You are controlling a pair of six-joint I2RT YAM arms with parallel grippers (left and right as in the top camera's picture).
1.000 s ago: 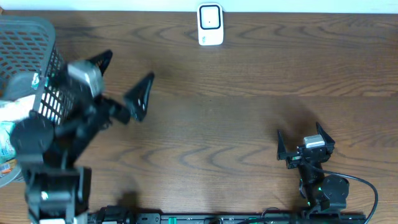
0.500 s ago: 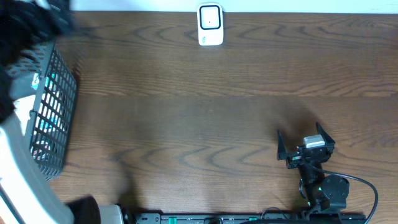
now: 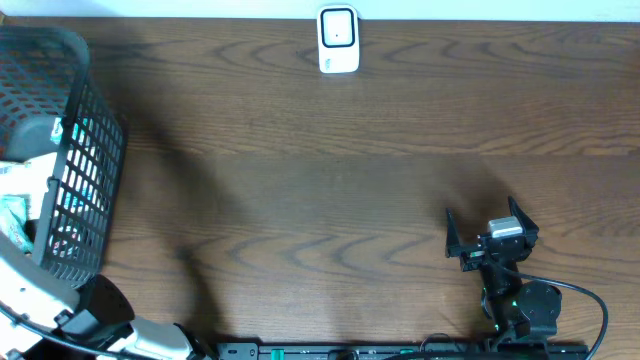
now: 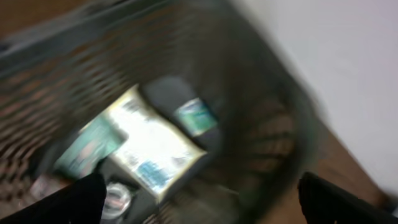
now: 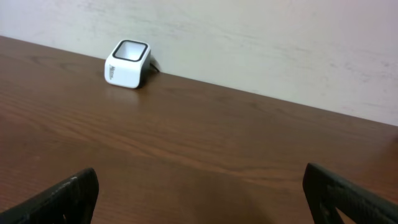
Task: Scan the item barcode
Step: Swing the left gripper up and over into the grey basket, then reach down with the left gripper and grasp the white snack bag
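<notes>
Hovering left gripper (image 4: 205, 202), spread wide, over packets (image 4: 155, 146) in black mesh basket (image 3: 80, 170); holding right gripper (image 3: 488, 230) spread, empty, low over tabletop (image 3: 330, 200), well apart from white scanner (image 3: 338, 40).

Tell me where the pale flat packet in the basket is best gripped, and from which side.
Probably from above, through the open top: the mesh walls of the basket close off the sides. The packet lies flat on other items, so pinch across a free edge or corner. The view is blurred.
</notes>
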